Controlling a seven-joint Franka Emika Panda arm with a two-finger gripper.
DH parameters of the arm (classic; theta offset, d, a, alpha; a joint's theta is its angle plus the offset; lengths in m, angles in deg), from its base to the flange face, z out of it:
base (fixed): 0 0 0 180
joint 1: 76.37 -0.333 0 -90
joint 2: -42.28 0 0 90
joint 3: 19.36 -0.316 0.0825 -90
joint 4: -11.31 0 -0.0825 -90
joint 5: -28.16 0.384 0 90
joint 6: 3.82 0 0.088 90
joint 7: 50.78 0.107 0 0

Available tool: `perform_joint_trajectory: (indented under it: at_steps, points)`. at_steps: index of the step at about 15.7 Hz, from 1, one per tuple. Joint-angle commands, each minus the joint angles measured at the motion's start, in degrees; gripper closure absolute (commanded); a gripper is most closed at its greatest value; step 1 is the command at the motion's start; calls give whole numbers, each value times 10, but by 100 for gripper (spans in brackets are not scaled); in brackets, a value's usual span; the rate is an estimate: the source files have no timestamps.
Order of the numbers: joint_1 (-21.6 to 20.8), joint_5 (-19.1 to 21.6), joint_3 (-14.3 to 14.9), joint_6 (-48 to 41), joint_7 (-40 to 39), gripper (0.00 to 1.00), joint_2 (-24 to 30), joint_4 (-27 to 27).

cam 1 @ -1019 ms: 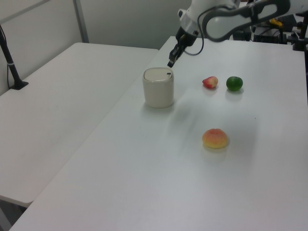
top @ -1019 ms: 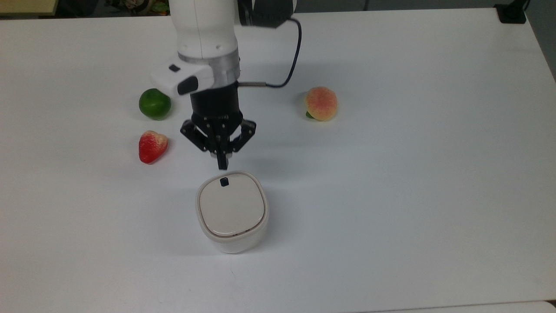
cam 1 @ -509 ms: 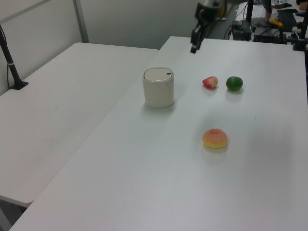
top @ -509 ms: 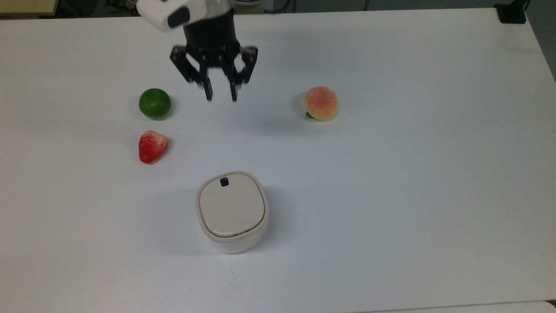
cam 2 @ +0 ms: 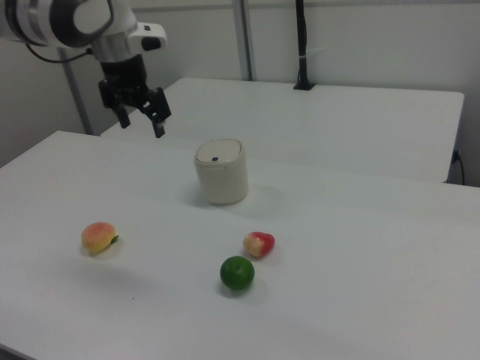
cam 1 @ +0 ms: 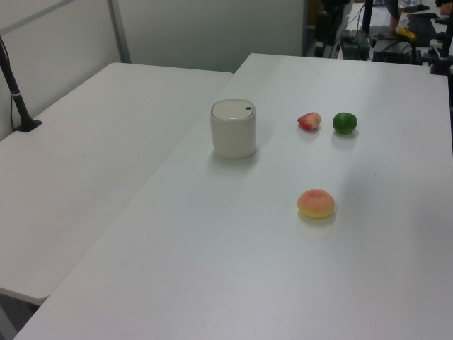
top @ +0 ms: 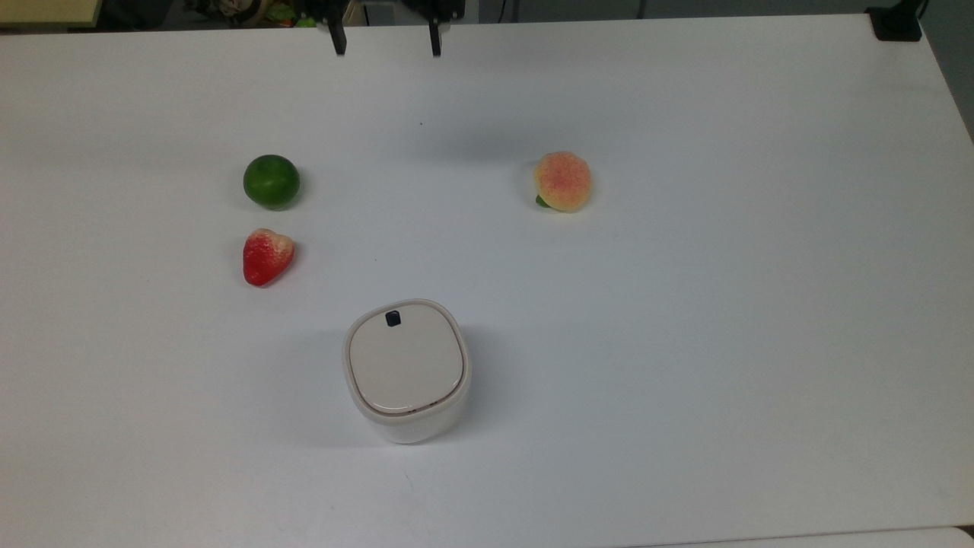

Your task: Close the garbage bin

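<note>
The small white plastic garbage bin [top: 407,373] with rounded-square sides is standing upright on the white counter [top: 685,304], sitting in the lower middle of the top view. Its beige flat lid [top: 405,358] is lying down flush on the rim, closed, with a small black square button [top: 393,318] showing near the lid's upper edge in the top view. In the left view the bin [cam 1: 233,129] is appearing in the upper middle of the frame, and in the right view [cam 2: 220,171] it is sitting slightly above and left of the centre.

The black two-finger gripper [cam 2: 140,120] is hanging in the air in the upper left of the right view, pointing downward, with its fingers spread wide apart and gripping nothing. It is hovering well apart from the bin, up and to the right view's left of it. In the top view the gripper [top: 386,42] is peeking in at the top edge, two dark fingertips [top: 338,44] showing with a broad gap between them.

A round green toy lime [top: 271,181] and a red toy strawberry [top: 266,256] are lying near each other in the left half of the top view, the strawberry below the lime. An orange-pink toy peach [top: 562,181] is resting to the top view's right of centre, well apart from the other fruits and from the bin.
</note>
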Motion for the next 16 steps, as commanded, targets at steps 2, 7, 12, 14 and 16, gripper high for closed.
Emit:
perform_joint_trajectory:
  at_steps: [2, 7, 12, 14, 16]
  points:
    - [-3, 6, 3, -87, 2, 0, 69, -26]
    - [-5, 24, 4, -101, 2, 0, 98, -47]
    - [-12, 27, 8, -9, 0, 0, 89, -72]
    - [-12, 27, 8, 23, 1, 0, 83, -76]
    - [-13, 27, 18, 26, 1, 0, 80, -75]
